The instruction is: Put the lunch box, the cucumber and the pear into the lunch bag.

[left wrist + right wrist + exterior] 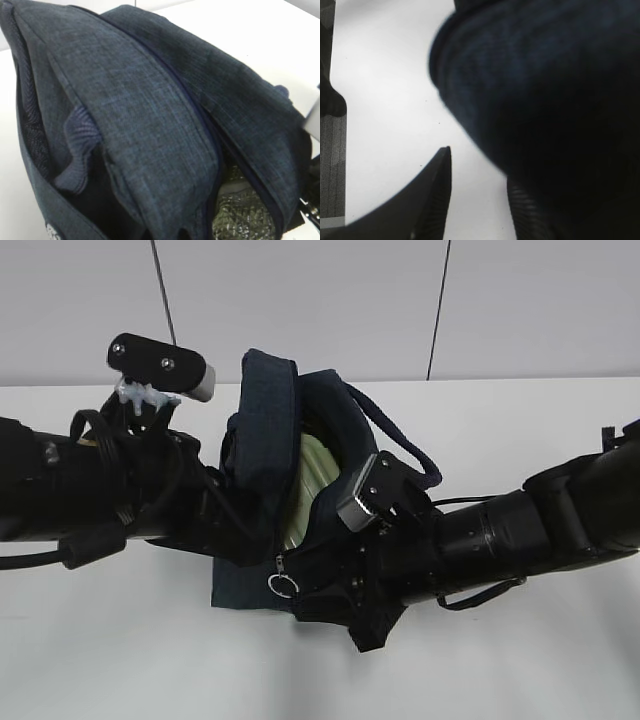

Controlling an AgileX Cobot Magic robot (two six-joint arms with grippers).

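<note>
bag (262, 420): soft, floppy navy fabric, light, slumps unless held, between both grippers | box (308, 480): not in view | left gripper: shut, what it pinches is hidden | right gripper (480, 200): half open, one finger against bag fabric | best hold: stiff zipper rim or handle (400, 445)

White table (520, 660) (matte, bare at front); pale grey wall (330, 300) behind, two dark vertical seams.

A white table (520, 660) carries the dark navy lunch bag (262, 410), which sits near the middle with its flap raised, silvery lining showing inside, and a silver ring pull (283, 586) at its front edge.
</note>
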